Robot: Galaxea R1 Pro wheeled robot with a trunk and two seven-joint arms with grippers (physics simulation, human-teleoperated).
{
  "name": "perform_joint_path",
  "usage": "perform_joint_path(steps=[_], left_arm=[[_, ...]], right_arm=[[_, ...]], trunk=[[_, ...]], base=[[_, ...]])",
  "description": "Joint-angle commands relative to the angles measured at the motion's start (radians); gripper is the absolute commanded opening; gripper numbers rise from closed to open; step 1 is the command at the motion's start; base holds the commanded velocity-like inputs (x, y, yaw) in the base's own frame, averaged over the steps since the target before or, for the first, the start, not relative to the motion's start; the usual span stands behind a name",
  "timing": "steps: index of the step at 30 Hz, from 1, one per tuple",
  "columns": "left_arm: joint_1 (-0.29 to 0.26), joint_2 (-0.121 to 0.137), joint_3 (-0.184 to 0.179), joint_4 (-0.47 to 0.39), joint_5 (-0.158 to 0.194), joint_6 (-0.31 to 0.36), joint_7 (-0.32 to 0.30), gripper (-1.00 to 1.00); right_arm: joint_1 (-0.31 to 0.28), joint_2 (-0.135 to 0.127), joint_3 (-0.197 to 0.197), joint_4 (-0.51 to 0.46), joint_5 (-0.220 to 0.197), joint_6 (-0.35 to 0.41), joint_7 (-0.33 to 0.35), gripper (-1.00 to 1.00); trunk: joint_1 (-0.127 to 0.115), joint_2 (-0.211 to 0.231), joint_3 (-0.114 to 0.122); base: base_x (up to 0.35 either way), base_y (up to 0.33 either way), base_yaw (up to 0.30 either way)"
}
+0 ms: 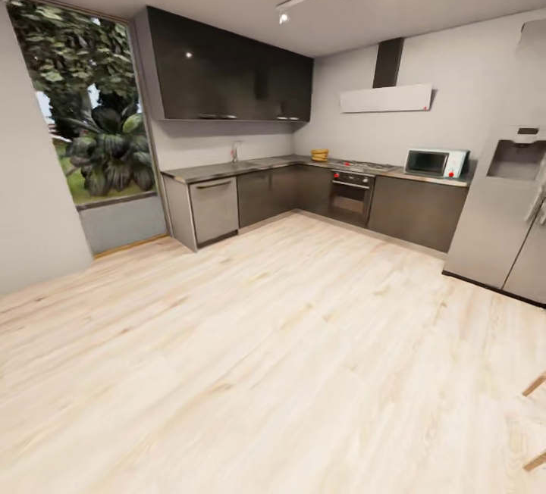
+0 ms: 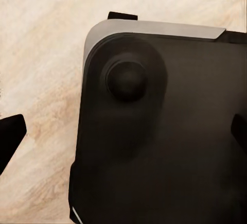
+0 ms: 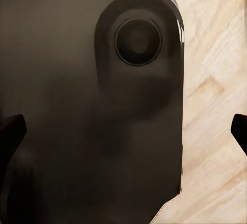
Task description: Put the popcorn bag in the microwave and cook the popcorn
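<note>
Pale wood flooring (image 1: 273,373) stretches toward an L-shaped kitchen, where the small mint-blue microwave (image 1: 435,162) sits shut on the grey glossy countertop (image 1: 227,169) and a tan-brown popcorn bag (image 1: 320,154) stands near the corner — both well away, so the robot is probably still approaching. Each wrist view looks down over the dark base (image 2: 164,131), fingertips wide apart, holding nothing.

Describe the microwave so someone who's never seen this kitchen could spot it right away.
Look at the back wall, where the countertop runs toward the tall pale fridge. Right of the built-in oven, near the fridge, stands the microwave. It is a small pale box with a dark window, the one appliance standing on top of the counter.
</note>
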State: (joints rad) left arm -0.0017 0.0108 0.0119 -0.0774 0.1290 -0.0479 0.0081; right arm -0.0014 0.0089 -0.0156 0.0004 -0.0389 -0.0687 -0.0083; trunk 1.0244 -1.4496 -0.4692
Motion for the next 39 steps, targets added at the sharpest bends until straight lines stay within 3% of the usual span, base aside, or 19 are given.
perform_joint_path(steps=[1, 23, 39], left_arm=[[0.0, 0.0, 0.0, 0.0, 0.008, -0.003, 0.001, 1.0], [0.0, 0.0, 0.0, 0.001, 0.008, -0.002, 0.0, 1.0], [0.0, 0.0, 0.0, 0.001, 0.009, 0.002, 0.001, 1.0]], right_arm=[[0.0, 0.0, -0.001, 0.0, -0.004, -0.003, -0.001, 1.0], [0.0, 0.0, -0.001, 0.0, -0.004, -0.003, -0.001, 1.0], [0.0, 0.0, 0.002, 0.0, 0.004, -0.002, -0.001, 1.0]], trunk=[[0.001, 0.0, -0.001], [0.001, 0.0, -0.001], [0.001, 0.0, -0.001]], base=[[0.323, 0.0, -0.291], [0.324, 0.0, -0.288], [0.323, 0.0, -0.014]])
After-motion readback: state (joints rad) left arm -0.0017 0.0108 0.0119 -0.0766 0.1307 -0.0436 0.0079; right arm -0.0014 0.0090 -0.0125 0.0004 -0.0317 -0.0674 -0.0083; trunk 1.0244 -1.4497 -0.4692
